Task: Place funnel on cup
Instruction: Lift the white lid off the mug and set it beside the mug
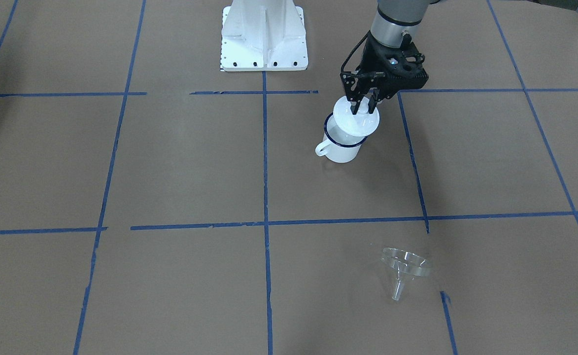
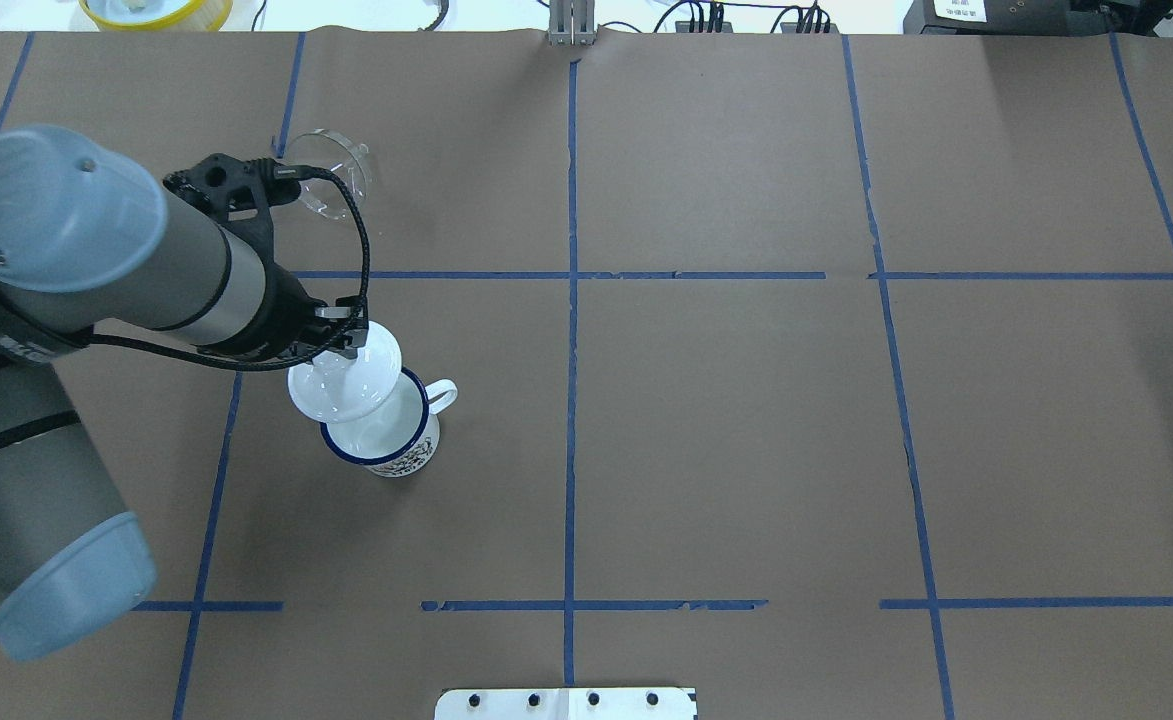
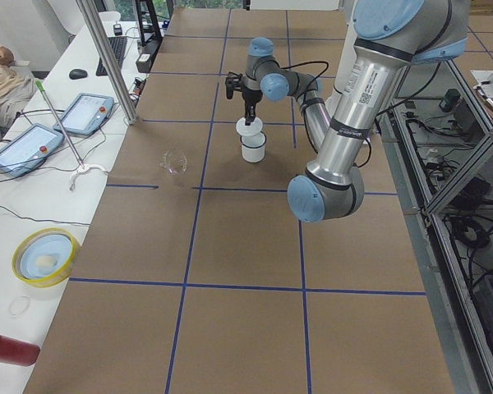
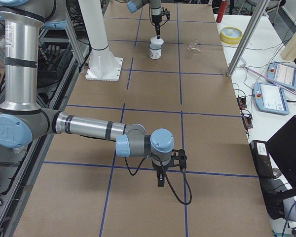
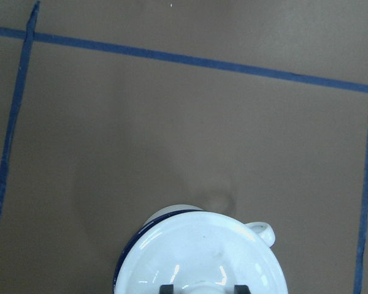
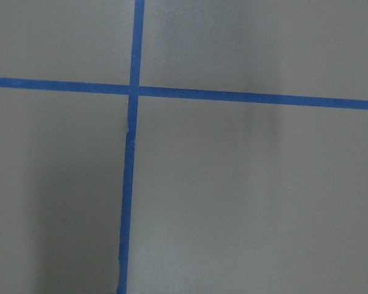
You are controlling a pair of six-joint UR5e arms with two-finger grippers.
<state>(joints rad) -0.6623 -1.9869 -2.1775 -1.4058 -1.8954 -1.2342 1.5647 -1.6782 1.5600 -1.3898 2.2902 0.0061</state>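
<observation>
The cup [image 1: 340, 148] is a white enamel mug with a dark blue rim, and it stands upright on the brown table. My left gripper [image 1: 361, 109] is shut on the knob of a round white lid [image 1: 357, 121]. It holds the lid just above the cup's rim, shifted a little toward the robot's side. In the left wrist view the lid [image 5: 202, 257] covers most of the cup, whose handle [image 5: 262, 231] sticks out at the right. The clear funnel [image 1: 404, 268] lies on its side, far from the cup. My right gripper [image 4: 160, 180] hangs low over bare table, and I cannot tell whether it is open or shut.
The white robot base [image 1: 264, 39] stands at the table's robot-side edge. Blue tape lines cross the brown table. A yellow bowl [image 2: 156, 10], tablets [image 3: 86, 113] and a metal pole [image 3: 107, 57] are on the operators' bench beyond the table.
</observation>
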